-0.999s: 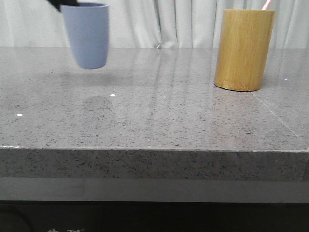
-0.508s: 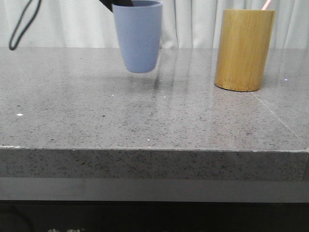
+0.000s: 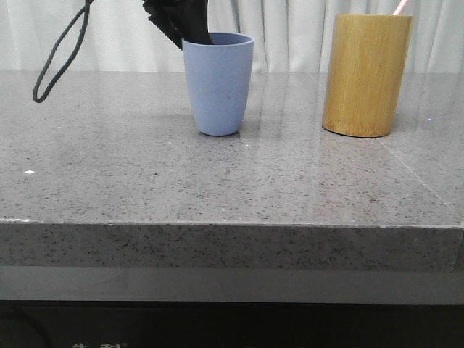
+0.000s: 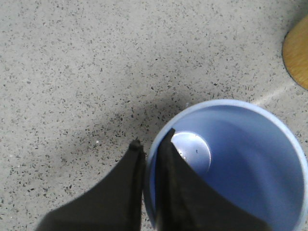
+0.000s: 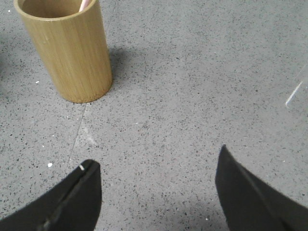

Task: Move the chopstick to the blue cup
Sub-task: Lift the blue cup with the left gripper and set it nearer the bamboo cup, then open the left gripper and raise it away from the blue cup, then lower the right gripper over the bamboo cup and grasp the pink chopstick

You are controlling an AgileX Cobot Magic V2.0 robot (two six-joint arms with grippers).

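the blue cup (image 3: 217,85) has come across from the upper left of the frame and now stands on the table (image 3: 217,188), left of the bamboo holder (image 3: 366,75). the left gripper (image 4: 150,147) is still clenched on its rim, one finger inside. the chopstick (image 3: 399,7) waits in the holder, upper right. the right gripper (image 5: 156,180) hangs released, so fetching the chopstick looks next.

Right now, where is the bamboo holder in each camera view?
Front view: the bamboo holder stands at the right, on the table, apart from the blue cup.
Left wrist view: just its curved edge at the frame's side, near the cup's rim.
Right wrist view: whole, upright, a pink chopstick inside.
Shared landmark: the speckled grey table.
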